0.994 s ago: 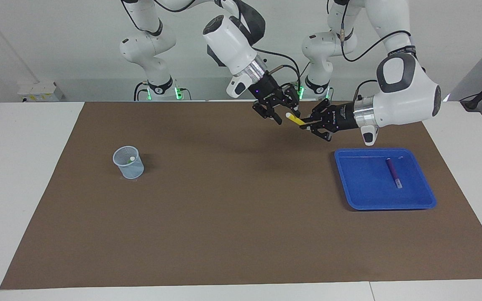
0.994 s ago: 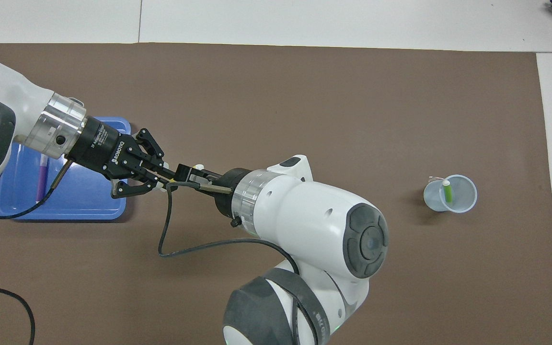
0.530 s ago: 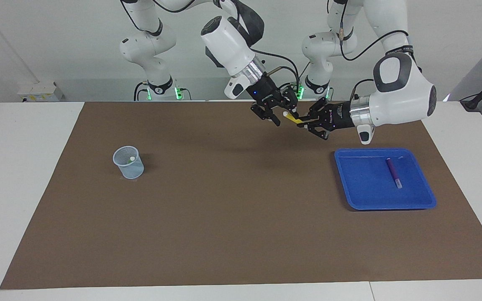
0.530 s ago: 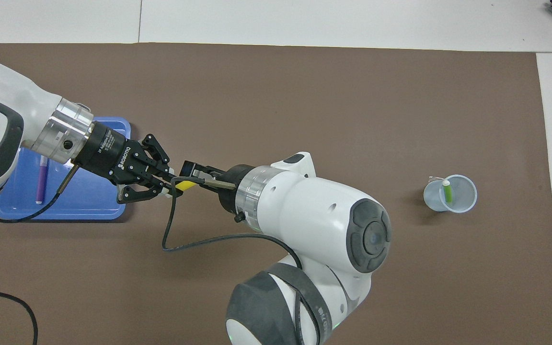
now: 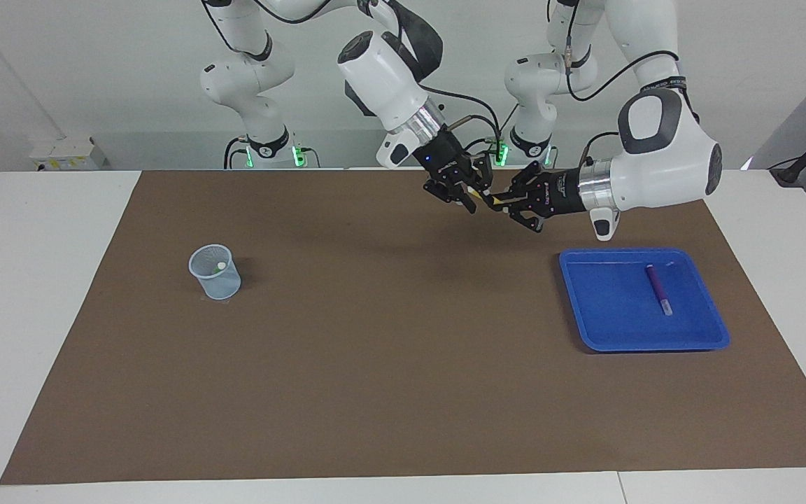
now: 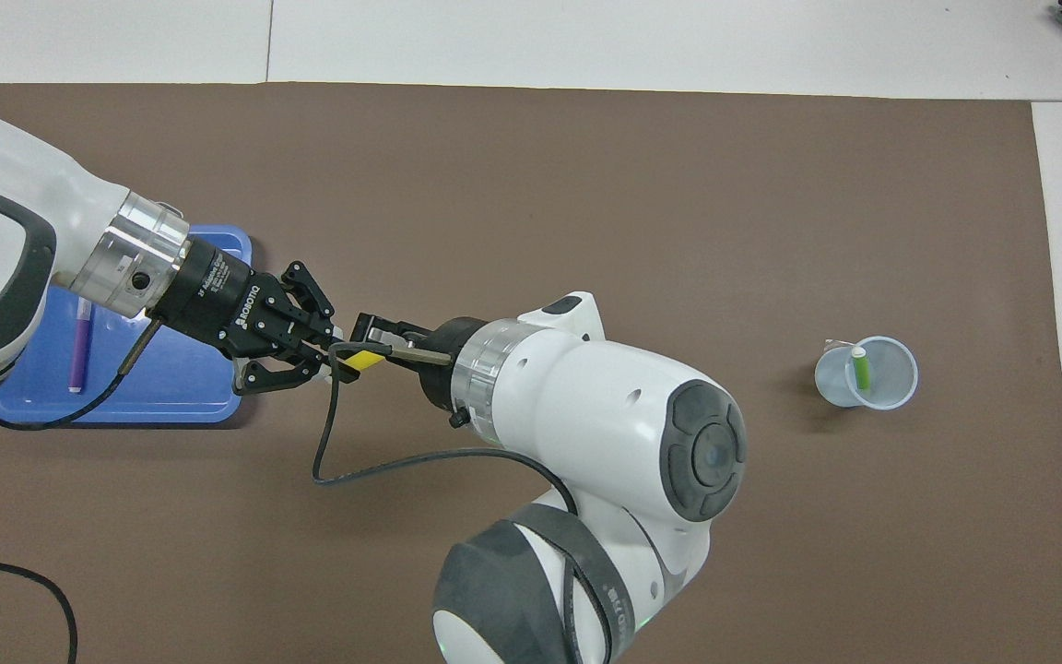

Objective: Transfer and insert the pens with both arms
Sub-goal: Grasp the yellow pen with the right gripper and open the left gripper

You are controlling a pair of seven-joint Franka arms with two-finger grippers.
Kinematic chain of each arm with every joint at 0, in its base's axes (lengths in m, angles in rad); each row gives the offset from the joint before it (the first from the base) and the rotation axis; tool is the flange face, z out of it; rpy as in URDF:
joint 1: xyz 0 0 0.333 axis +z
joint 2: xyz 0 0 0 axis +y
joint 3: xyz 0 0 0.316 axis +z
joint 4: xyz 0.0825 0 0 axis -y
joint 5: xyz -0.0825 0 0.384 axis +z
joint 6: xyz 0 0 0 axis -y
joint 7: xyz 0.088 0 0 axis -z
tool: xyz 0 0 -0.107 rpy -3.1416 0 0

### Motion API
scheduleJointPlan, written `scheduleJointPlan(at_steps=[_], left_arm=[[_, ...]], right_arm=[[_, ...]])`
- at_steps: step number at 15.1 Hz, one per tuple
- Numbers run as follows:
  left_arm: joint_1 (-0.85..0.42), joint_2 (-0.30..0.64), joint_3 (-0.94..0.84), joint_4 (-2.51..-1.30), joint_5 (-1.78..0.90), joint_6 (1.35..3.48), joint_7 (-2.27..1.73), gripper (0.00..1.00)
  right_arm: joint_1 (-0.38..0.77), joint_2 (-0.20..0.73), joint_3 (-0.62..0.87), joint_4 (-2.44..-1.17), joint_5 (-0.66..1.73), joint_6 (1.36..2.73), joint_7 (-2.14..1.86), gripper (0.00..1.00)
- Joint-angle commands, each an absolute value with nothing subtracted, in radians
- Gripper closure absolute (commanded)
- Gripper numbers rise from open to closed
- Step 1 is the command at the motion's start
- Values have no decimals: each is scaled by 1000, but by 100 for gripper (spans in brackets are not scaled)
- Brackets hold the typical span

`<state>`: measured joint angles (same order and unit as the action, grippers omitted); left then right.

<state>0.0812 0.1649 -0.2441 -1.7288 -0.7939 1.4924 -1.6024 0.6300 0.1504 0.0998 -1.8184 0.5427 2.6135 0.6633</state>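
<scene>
A robotics lab: two big white arms (image 5: pixel 662 161) reach over a white tabletop (image 5: pixel 46 231) covered by a brown mat (image 5: pixel 375 364), their bases with green lights stand at a plain white wall (image 5: pixel 95 70), and cables (image 6: pixel 383 470) hang loose.

Both pics are bright w/ even light from up high. Shadows are soft: a faint dark smudge on the brown mat (image 5: pixel 389 364) under the two arms in the facing view, a small one beside the cup (image 5: pixel 215 271), & a thin dark edge along the blue tray (image 6: pixel 171 397) in the overhead view. White arm shells shine a bit, no hard glare. Pics look sharp, no blur. Mat edges look straight, no bending at the sides.
</scene>
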Motion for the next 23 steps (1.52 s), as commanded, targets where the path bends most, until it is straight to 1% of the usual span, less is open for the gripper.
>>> scheduleJointPlan(at_steps=[1,5,8,10,13,14,16,18,23], left_arm=[[72,130,-233,-1764,-816,1499,-1621,100],[72,130,-233,-1764,-818,1499,-1620,100],[74,130,-232,-1764,-816,1499,-1621,100],[74,130,-232,-1764,-816,1497,-1620,100],[74,130,-232,-1764,-818,1499,-1620,100],[74,130,-233,-1764,-816,1497,-1621,100],[74,130,-233,-1764,-816,1499,-1620,100],[74,130,-233,-1764,-816,1499,-1621,100],[72,127,-233,-1770,-816,1499,-1620,100]], right_arm=[[624,156,107,-1810,528,2605,649,36],[632,150,107,-1818,529,2597,652,38],[632,149,107,-1813,529,2570,653,46],[627,150,107,-1812,529,2566,649,55],[632,147,107,-1813,528,2565,649,74],[632,147,107,-1815,528,2566,649,76],[634,146,107,-1819,528,2566,649,77],[634,146,107,-1822,529,2566,647,93],[623,138,107,-1836,528,2545,623,95]])
